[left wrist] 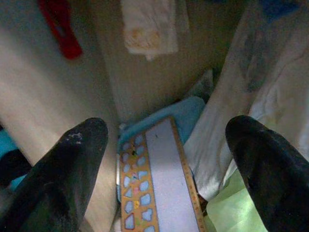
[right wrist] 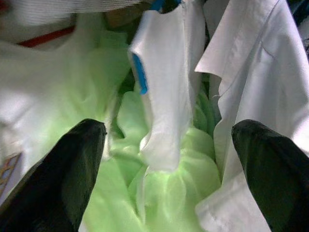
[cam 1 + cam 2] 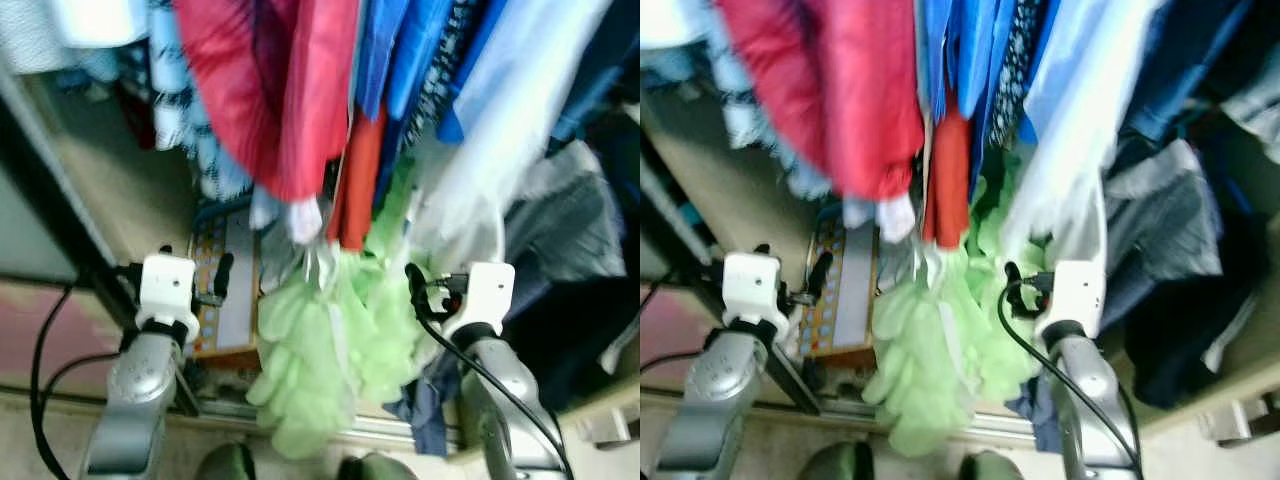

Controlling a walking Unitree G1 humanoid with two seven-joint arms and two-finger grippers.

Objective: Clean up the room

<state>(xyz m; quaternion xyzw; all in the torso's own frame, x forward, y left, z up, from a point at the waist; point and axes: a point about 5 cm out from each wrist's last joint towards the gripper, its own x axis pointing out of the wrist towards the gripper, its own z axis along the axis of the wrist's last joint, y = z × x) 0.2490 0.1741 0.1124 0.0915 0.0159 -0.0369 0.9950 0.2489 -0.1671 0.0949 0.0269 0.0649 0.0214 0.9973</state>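
I am facing an open wardrobe of hanging clothes. A red garment (image 3: 280,90) and blue ones (image 3: 400,60) hang above a pale green frilly garment (image 3: 330,350). My left gripper (image 1: 166,140) is open at the wardrobe's lower left, over a flat board with coloured shapes (image 1: 159,188) that lies on a blue tray (image 1: 188,111). My right gripper (image 2: 169,140) is open and points at the green garment (image 2: 164,193) and a white shirt (image 2: 260,96), with nothing between its fingers.
The beige wardrobe side wall (image 1: 43,96) stands close to my left gripper. Dark and grey clothes (image 3: 570,250) crowd the right side. A sliding-door rail (image 3: 230,410) runs along the wardrobe's front edge by my feet.
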